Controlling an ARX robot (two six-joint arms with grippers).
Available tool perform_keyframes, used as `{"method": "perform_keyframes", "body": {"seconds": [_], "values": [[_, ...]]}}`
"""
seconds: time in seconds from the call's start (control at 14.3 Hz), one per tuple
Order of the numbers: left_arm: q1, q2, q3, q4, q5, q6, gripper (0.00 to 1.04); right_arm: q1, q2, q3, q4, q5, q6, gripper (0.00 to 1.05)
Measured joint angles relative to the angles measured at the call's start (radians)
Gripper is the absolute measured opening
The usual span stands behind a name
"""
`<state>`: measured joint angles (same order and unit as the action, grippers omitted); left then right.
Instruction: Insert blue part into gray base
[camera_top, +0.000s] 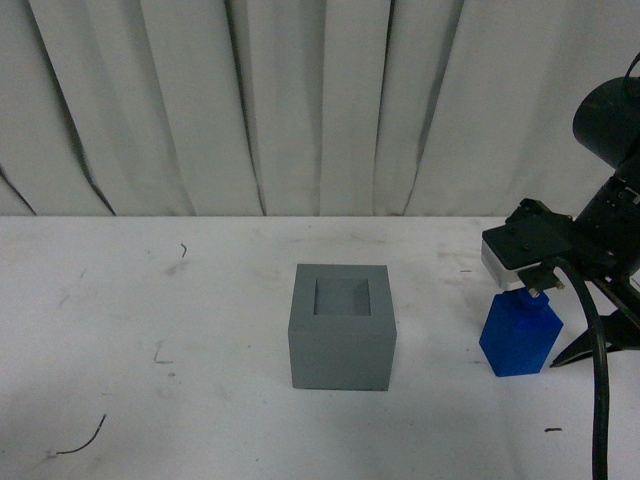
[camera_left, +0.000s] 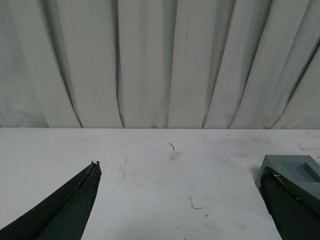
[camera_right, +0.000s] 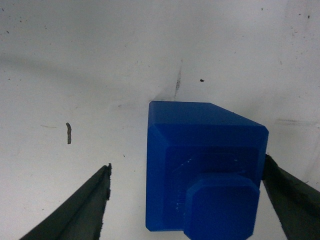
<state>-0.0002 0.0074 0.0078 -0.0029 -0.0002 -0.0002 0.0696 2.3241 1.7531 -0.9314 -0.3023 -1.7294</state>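
Both tools are spread. The part (camera_top: 520, 342) is straddled by the right tool (camera_right: 192, 195), not pinched; it is sat off-centre in the gap, close to one side. It is stood upright on the desk (camera_top: 150, 300), knob up, right of the base (camera_top: 340, 330), apart from it. The left tool (camera_left: 180, 170) is held over the desk, base at one side.
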Motion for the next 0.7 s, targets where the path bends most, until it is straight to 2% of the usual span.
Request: {"method": "perform_keyframes", "body": {"seconds": [0.21,0.28,0.56,0.7], "values": [[0.0,0.0,0.0,0.0,0.0,0.0,0.98,-0.005,0.0,0.008,0.007,-0.005,0.0,0.55],[0.0,0.0,0.0,0.0,0.0,0.0,0.98,-0.005,0.0,0.01,0.006,-0.011,0.0,0.48],[0.0,0.0,0.0,0.0,0.0,0.0,0.98,-0.006,-0.01,0.013,-0.035,-0.043,0.0,0.47],[0.0,0.0,0.0,0.0,0.0,0.0,0.98,-0.007,-0.078,0.013,-0.096,-0.111,0.0,0.47]]}}
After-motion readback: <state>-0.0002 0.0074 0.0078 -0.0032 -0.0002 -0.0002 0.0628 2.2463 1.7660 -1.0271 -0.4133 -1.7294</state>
